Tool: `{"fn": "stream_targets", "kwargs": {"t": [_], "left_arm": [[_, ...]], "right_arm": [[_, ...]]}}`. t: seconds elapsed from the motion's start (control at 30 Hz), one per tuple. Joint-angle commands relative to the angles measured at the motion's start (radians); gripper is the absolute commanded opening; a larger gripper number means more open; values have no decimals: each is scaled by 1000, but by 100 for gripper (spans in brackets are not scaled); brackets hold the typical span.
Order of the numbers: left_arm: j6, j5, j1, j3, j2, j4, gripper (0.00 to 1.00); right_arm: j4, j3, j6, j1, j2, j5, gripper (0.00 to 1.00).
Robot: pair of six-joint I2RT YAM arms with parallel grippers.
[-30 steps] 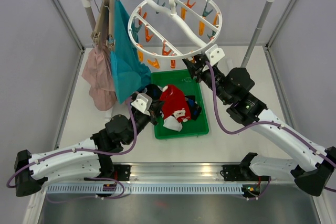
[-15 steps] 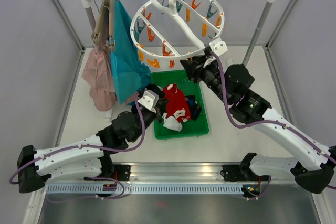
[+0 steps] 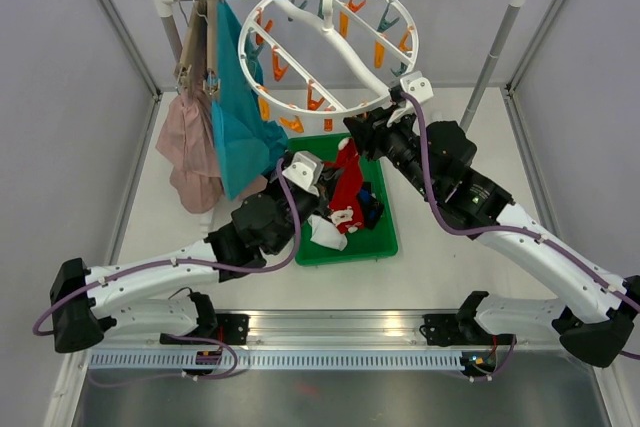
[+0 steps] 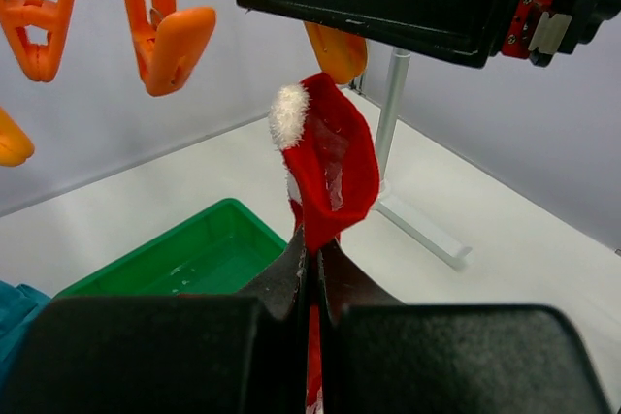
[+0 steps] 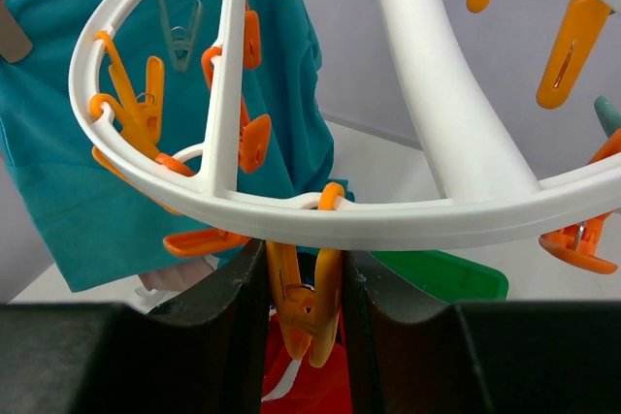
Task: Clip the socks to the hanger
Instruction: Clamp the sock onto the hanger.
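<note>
My left gripper [image 4: 310,251] is pinched tight on a white-tipped bright red sock [image 4: 332,170], raised beneath the round white plastic hanger [image 5: 427,143]; my right gripper [image 5: 303,283] squeezes one orange plastic clip [image 5: 310,319] on its rim

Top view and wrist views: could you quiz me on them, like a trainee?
1. What does the left gripper pinch? A) a red fabric sock with a white end B) a pink garment C) a teal clip
2. True or false: the right gripper grips an orange plastic clip under the round white plastic hanger.
3. Fill in: spare socks lie in a ____ plastic tray.
Key: 1 A; 2 true; 3 green.
</note>
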Motion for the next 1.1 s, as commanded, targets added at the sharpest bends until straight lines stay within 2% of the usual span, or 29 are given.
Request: {"fn": "stream_targets", "kwargs": {"t": [0.0, 1.07], "left_arm": [[33, -4, -3, 60, 31, 58, 2], [13, -21, 2, 103, 94, 54, 2]], "right_arm": [[-4, 37, 28, 6, 4, 30, 0], [1, 38, 33, 4, 1, 39, 0]]}}
